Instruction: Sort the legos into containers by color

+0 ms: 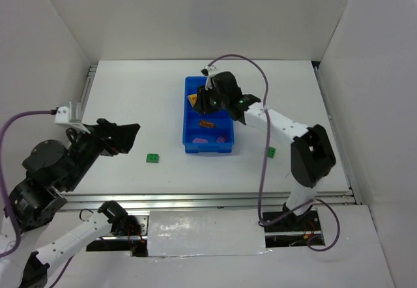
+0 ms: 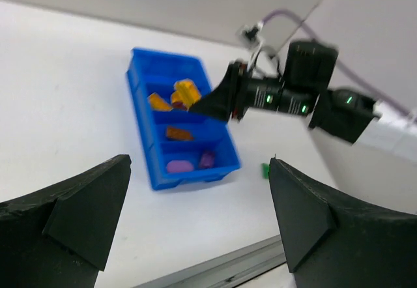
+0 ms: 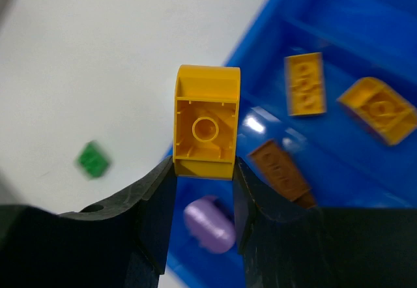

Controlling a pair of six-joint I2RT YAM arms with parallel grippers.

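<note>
near the middle of the tabletop [image 1: 130,99], the tray [image 1: 187,125] lies lengthwise away from the arm bases. its dividers give one compartment per colour.

the right claw [image 1: 203,100] hangs over the second compartment from the far end. it is pinched tight on a yellow brick [image 3: 206,122], gripped by two opposite side faces, hollow underside toward the wrist camera. judgement: it is held there because two yellow bricks [image 3: 305,84] already lie in that compartment, so a release should land it among its own colour.

the left claw [image 1: 130,137] hovers at the left, well apart from the tray, spread wide with nothing between its fingers. judgement: it stands off so as not to crowd the right arm.

the next compartment toward the bases holds a brown brick [image 1: 207,124]; the nearest holds purple bricks [image 1: 201,141]. the far compartment looks unused, probably meant for green.

a green brick [image 1: 153,158] lies loose on the tabletop left of the tray's near end. a second green piece [image 1: 271,152] lies to the right, beside the right arm. neither is sorted yet.

the tabletop is flat, matt and white, so small bricks show clearly against it. plain white walls [image 1: 195,14] close it in on three sides. a metal rail [image 1: 195,200] runs along the near edge.
</note>
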